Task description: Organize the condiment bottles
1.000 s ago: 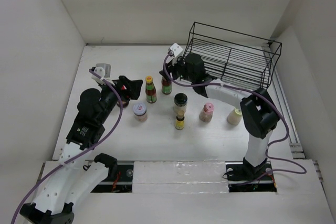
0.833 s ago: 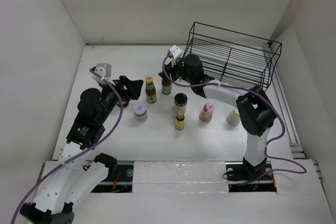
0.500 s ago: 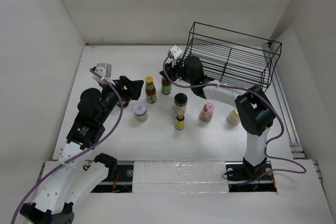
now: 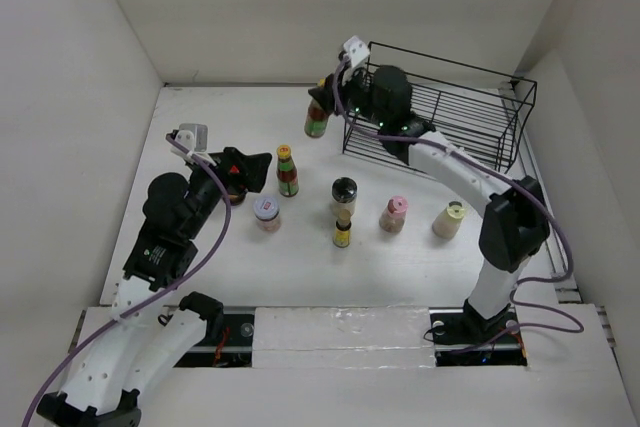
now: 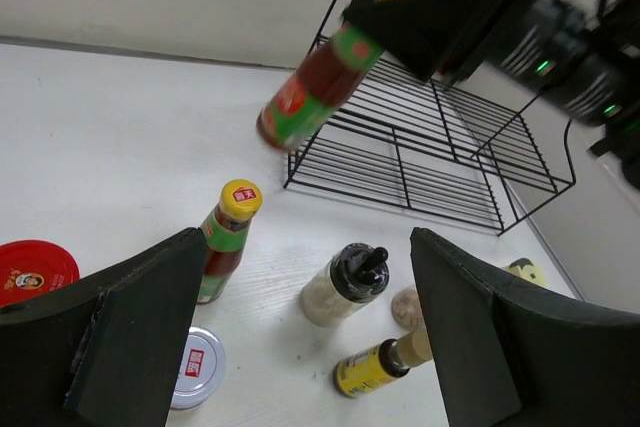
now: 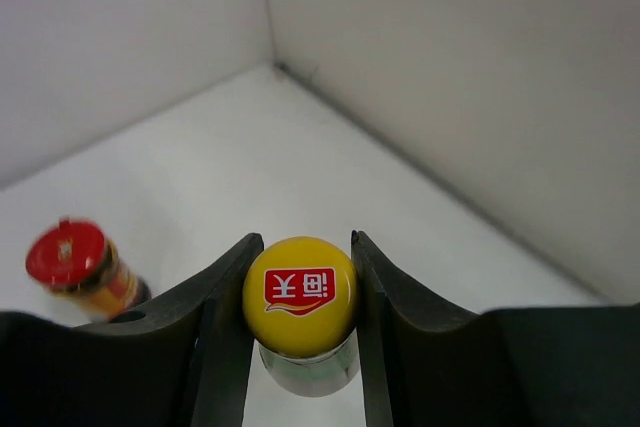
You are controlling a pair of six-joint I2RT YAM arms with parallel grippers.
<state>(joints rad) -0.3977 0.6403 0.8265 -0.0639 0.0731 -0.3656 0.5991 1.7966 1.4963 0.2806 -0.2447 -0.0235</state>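
Two tall bottles: we find both with green-and-red labels and yellow caps. The raised bottle (image 4: 317,119) hangs tilted in the air just beside the left front corner of the wire rack (image 4: 440,112). The standing bottle (image 4: 287,171) is upright on the bench (image 4: 200,117).
Right gripper (image 6: 302,247): clamped on the raised bottle, one finger on either side of its yellow cap.
Left gripper (image 4: 258,167): fingers apart and holding nothing, high over the bench just left of the standing bottle.
Red-lidded jar (image 5: 35,269): on the bench below the left gripper. From above we see it mostly hidden by that gripper.
White-lidded jar (image 4: 266,211): upright, on the near side of the standing bottle.
Grinder (image 4: 343,192): upright at mid-bench.
Small yellow bottle (image 4: 342,232): upright, just in front of the grinder.
Pink-capped bottle (image 4: 393,214): upright, right of the grinder.
Cream bottle (image 4: 448,219): upright, further right, apart from the pink-capped bottle.
Wire rack: at the far right of the bench.
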